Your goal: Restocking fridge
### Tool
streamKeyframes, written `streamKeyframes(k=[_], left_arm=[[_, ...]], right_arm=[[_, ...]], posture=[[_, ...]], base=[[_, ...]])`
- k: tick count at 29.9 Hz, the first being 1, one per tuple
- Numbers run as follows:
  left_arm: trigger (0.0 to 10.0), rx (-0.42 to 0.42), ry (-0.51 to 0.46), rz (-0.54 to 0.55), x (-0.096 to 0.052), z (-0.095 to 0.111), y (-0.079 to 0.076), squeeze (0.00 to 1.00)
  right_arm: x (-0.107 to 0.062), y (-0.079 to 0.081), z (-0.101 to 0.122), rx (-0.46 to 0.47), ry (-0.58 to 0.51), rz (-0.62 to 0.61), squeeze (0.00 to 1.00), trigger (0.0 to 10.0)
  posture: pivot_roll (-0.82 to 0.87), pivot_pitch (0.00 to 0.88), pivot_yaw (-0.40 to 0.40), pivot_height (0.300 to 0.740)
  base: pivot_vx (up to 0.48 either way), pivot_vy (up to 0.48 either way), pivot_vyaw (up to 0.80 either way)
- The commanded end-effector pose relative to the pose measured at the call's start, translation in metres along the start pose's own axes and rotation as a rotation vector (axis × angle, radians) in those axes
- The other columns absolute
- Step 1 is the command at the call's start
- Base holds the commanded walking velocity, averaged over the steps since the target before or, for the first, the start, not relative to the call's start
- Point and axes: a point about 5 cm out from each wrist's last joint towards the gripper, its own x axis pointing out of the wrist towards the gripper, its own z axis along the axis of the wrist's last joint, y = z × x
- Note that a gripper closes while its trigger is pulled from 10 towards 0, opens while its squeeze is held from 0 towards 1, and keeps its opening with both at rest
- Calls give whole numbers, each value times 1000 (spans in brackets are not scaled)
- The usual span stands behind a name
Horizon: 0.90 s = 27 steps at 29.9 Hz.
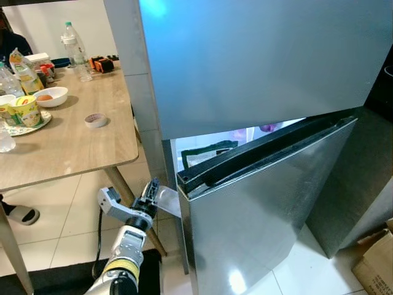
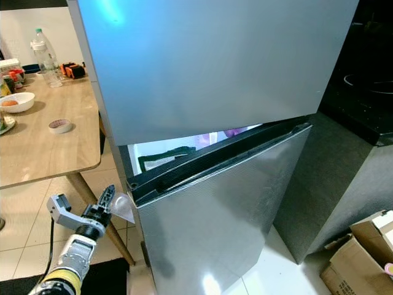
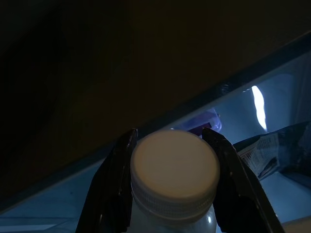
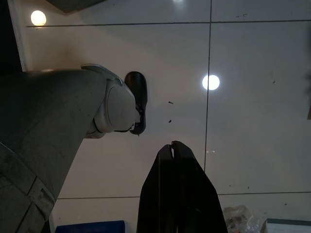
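Observation:
My left gripper [image 1: 153, 190] is low beside the silver fridge, shut on a pale plastic bottle [image 1: 168, 203] whose end reaches the gap of the lower door [image 1: 270, 203]. In the left wrist view its two black fingers [image 3: 116, 179] clamp the bottle just under its white screw cap [image 3: 174, 170]. The lower door stands ajar, and the lit inside [image 1: 209, 150] shows a dark printed bag [image 3: 272, 150] and something purple [image 1: 267, 128]. The upper door [image 1: 258, 61] is closed. My right gripper [image 4: 171, 145] hangs shut over the tiled floor.
A wooden table [image 1: 73, 147] to the left carries bowls, cups and bottles; its leg [image 1: 123, 190] stands close behind my left arm. A cardboard box [image 1: 374, 264] sits on the floor at the right. A grey leg and foot [image 4: 116, 107] are near the right gripper.

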Motion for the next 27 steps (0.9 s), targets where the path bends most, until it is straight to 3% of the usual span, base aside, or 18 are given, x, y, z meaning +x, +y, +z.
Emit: streamKeyframes(k=[1,12,17,18,20,22,23,24,25,26,27], left_arm=[[10000,-76,68,-66,-2,-23,-7,0],[10000,-184,187,-200,-6,-50,-21,0],[10000,-182,230,-205,-12,-57,-20,0],[10000,-67,297,-121,-26,-62,-5,0],[10000,-67,297,-121,-26,-62,-5,0],[10000,-45,323,-20,-44,-60,13,0],[10000,-45,323,-20,-44,-60,13,0],[10000,-18,344,126,-68,-57,35,0],[10000,-18,344,126,-68,-57,35,0],[10000,23,363,204,-82,-55,46,0],[10000,23,363,204,-82,-55,46,0]], right_arm=[[0,2,-2,-4,2,8,0,10000],[1,3,-1,-17,6,12,0,10000],[0,4,-3,-29,20,13,0,10000],[0,5,-7,-46,38,15,0,10000],[0,5,-7,-46,38,15,0,10000],[0,5,-9,-55,50,13,0,10000],[0,5,-9,-55,50,13,0,10000],[0,5,-12,-66,64,8,0,10000],[0,5,-12,-66,64,8,0,10000],[0,4,-13,-74,74,4,0,10000],[0,4,-13,-74,74,4,0,10000]], posture=[[-104,18,20,740],[-99,21,16,740],[-99,21,16,740],[-96,22,17,740],[-96,22,17,740],[-93,23,18,740],[-93,23,18,740],[-94,22,22,740],[-94,22,22,740],[-93,22,24,740],[-93,22,24,740]], base=[[0,0,0],[0,0,0],[0,0,0],[0,0,0],[0,0,0],[0,0,0],[0,0,0],[0,0,0],[0,0,0],[0,0,0],[0,0,0]])
